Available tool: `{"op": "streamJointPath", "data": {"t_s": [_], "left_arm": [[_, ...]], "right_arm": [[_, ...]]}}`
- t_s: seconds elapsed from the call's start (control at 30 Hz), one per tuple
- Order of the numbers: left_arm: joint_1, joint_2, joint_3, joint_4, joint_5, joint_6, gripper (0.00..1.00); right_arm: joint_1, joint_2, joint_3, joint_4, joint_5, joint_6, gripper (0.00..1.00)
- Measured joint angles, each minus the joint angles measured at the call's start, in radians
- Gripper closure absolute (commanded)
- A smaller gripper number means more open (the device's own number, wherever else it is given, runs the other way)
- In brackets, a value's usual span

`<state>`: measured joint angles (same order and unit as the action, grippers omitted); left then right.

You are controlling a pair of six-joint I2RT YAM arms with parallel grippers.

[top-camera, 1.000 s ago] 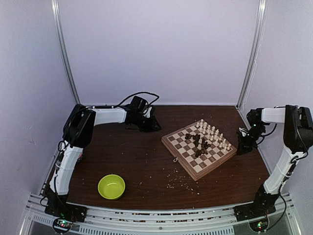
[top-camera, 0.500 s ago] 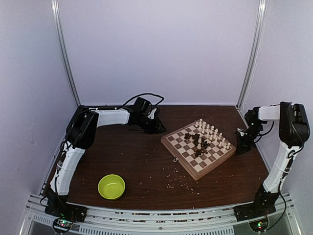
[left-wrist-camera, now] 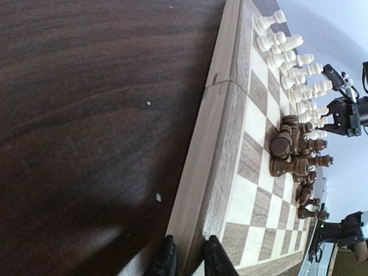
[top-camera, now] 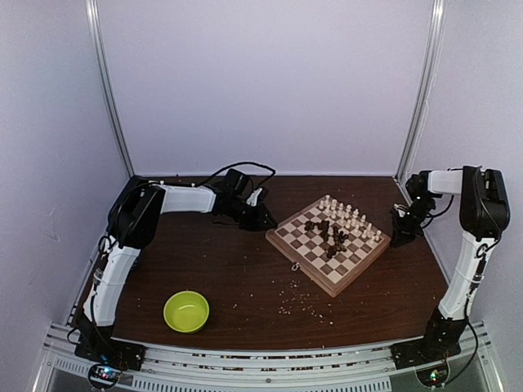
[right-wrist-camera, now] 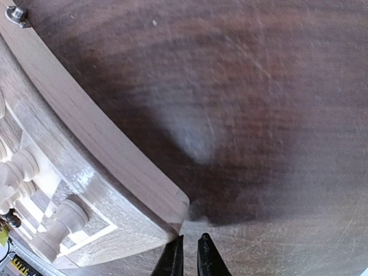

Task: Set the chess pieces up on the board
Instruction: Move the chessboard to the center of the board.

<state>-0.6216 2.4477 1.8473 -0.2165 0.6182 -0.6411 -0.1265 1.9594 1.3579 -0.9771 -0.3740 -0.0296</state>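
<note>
The board [top-camera: 306, 253] lies turned diamond-wise right of the table's middle. Pale chess pieces [top-camera: 351, 219] line its far right edge, and dark chess pieces [top-camera: 331, 237] huddle in a heap mid-board. My left gripper [top-camera: 265, 220] is at the board's left corner. In the left wrist view the left gripper [left-wrist-camera: 191, 259] is slightly open at the board's tan rim [left-wrist-camera: 215, 138], with dark pieces [left-wrist-camera: 293, 152] and pale pieces [left-wrist-camera: 293, 63] beyond. My right gripper [top-camera: 398, 237] is shut at the right corner. In the right wrist view the right gripper [right-wrist-camera: 190, 256] touches the board's corner [right-wrist-camera: 98, 155] beside a pale piece [right-wrist-camera: 63, 221].
A lime-green bowl [top-camera: 186, 311] stands near the front left. Pale crumbs [top-camera: 298, 298] lie scattered on the dark table in front of the board. Side walls and metal posts close in the table at the back and on both sides.
The left gripper moved right to the board's left corner and narrowed onto its rim. The right gripper moved in and left, and the board slid slightly left and turned.
</note>
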Motion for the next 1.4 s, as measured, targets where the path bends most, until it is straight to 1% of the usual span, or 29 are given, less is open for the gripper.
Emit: {"op": "streamJointPath", "data": {"t_s": [0.3, 0.53, 0.9, 1.4], "left_arm": [[-0.002, -0.060, -0.097, 0.007, 0.014, 0.031, 0.80], [-0.013, -0.152, -0.237, 0.009, 0.013, 0.045, 0.80], [-0.027, -0.257, -0.395, 0.025, 0.007, 0.060, 0.79], [-0.083, -0.394, -0.580, 0.029, -0.026, 0.086, 0.79]], "right_arm": [[0.068, 0.044, 0.051, -0.002, -0.002, 0.008, 0.87], [0.112, 0.058, 0.070, -0.003, -0.030, 0.010, 0.87], [0.161, 0.077, 0.093, 0.002, -0.076, 0.017, 0.86], [0.230, 0.083, 0.128, 0.003, -0.095, 0.019, 0.87]]}}
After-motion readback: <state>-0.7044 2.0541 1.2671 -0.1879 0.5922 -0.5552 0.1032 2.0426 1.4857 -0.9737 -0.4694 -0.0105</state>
